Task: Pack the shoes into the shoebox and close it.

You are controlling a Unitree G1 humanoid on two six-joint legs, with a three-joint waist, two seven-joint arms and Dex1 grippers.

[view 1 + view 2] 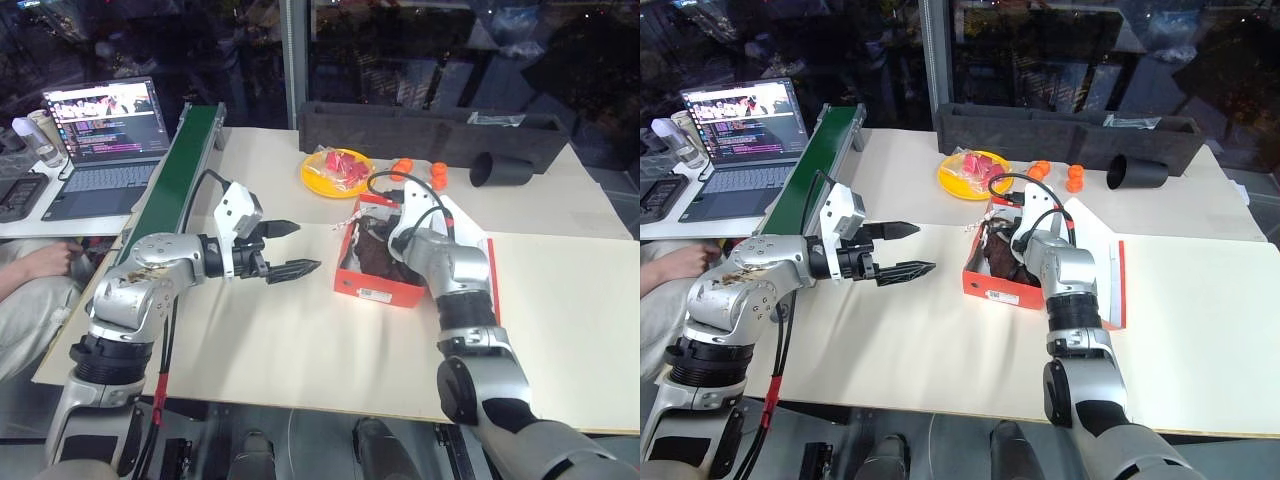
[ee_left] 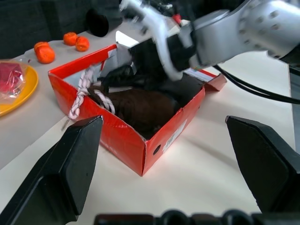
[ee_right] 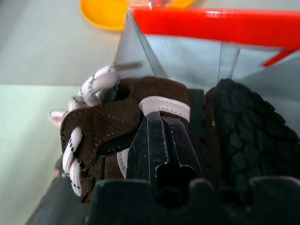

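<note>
Right gripper (image 3: 161, 140) closed, fingers together, pressed into shoe (image 3: 117, 122) inside shoebox (image 1: 378, 290); no clear hold. Left gripper (image 1: 282, 250) wide open, empty, box at its 3 o'clock. Lid open at box's 3 o'clock; right arm nearer.

— What do we have on the pale surface (image 1: 300, 340) at the far side?

— We see a yellow plate (image 1: 330, 180) holding something pink in clear wrap, and just beside it four small orange fruits (image 1: 420, 170). Next to those a black cup (image 1: 500, 170) lies on its side.

— And behind them?

— We find a long dark grey tray (image 1: 430, 125) along the back edge. To our left a green conveyor belt (image 1: 185, 165) runs slantwise, and beyond it an open laptop (image 1: 100, 140) sits with its screen lit. A person's hand (image 1: 40, 262) rests near the laptop's desk.
</note>
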